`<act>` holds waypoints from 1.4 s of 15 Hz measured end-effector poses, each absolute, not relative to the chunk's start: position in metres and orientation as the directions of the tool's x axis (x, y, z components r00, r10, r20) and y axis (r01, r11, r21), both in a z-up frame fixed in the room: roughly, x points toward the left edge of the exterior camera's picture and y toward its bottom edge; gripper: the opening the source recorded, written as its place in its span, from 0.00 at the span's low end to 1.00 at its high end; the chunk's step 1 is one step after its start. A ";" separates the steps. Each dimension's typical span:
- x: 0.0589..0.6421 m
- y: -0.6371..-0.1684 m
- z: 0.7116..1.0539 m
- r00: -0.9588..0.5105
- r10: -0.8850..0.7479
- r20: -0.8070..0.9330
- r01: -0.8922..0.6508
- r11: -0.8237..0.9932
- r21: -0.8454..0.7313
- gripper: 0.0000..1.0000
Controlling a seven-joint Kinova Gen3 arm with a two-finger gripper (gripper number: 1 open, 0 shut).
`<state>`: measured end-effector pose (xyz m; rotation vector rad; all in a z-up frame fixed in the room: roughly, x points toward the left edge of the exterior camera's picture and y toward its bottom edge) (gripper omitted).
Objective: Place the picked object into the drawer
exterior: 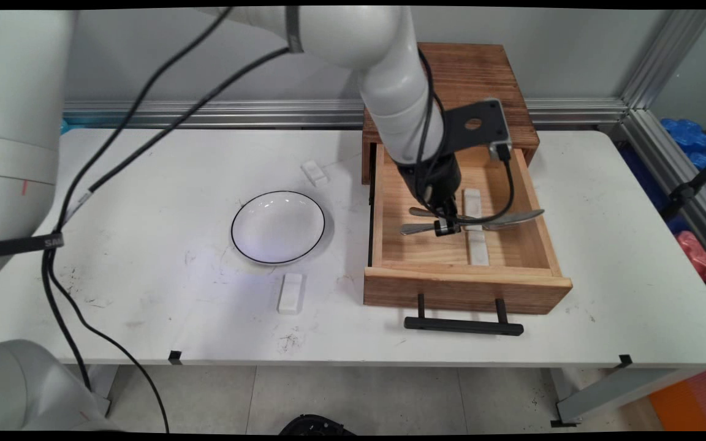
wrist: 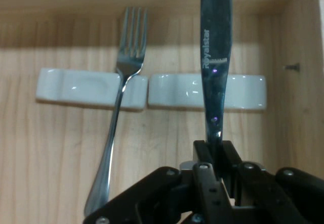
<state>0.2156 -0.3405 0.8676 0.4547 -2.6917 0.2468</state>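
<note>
Gripper (wrist: 216,155) pinches a knife (wrist: 215,57) over white rests (wrist: 207,91), beside a fork (wrist: 119,113) in the drawer (exterior: 467,286).

The main view looks down from above the table's (exterior: 144,318) near side toward the back wall. The hand view rides the hand, facing along the gripper (wrist: 216,155) — close over the drawer (wrist: 45,148) floor — which both views share.

White arm (exterior: 390,92) reaching in from upper left, wrist angled downward, claw (wrist: 216,158) pinched closed, fingers nearly together
</note>
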 end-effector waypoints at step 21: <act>0.197 -0.380 0.798 -0.898 -0.196 0.395 -0.241 0.968 -0.065 1.00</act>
